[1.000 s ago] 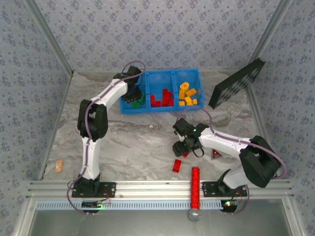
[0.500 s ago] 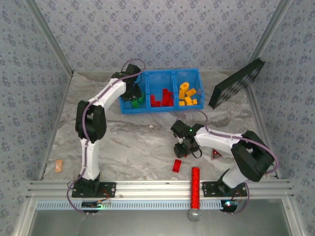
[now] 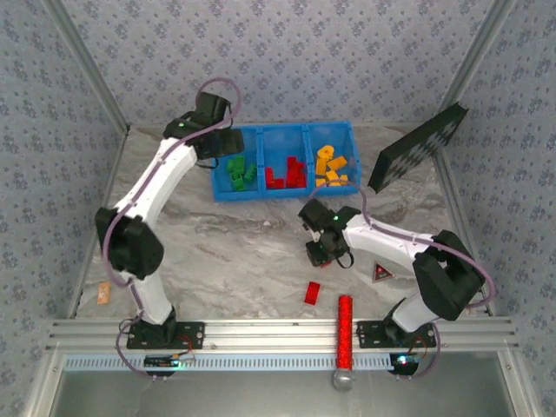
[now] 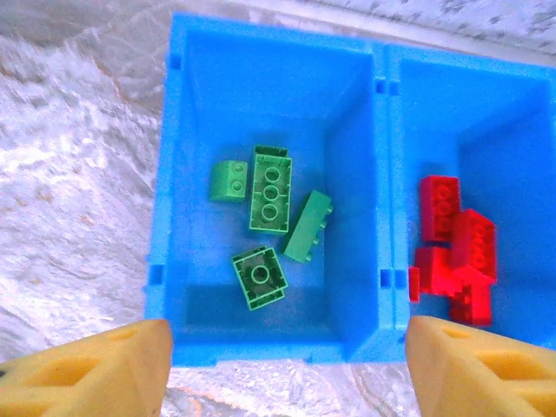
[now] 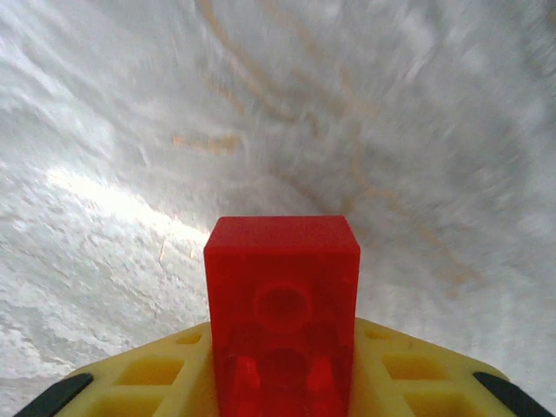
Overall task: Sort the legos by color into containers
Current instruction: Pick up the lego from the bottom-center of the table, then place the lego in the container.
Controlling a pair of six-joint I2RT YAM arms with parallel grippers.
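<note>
Left gripper (image 4: 287, 369) fingers spread wide, empty, above left end of blue bin (image 4: 274, 43). Green bricks (image 4: 270, 189) in left compartment. Right gripper (image 5: 282, 365) clamped on red brick (image 5: 282, 291) over table (image 5: 130, 174). Second red brick (image 3: 313, 293) lies on table.

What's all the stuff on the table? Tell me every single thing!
Blue plastic three-compartment bin: one, blue, far middle of the table.
Green plastic bricks: four, green, the bin's left compartment.
Red plastic bricks: several, red, middle compartment.
Yellow-orange plastic bricks: several, yellow-orange, right compartment.
Loose red brick: one, red, table, near front.
Held red brick: one, red, between the right gripper's fingers.
Red glittery cylinder: one, red, front rail.
Small dark triangle: one, dark with a red mark, right of the loose red brick.
Black dotted panel: one, black, far right.
Small orange piece: one, orange, front left.
Left gripper: open, above the bin's near edge.
Right gripper: shut on the held red brick.
</note>
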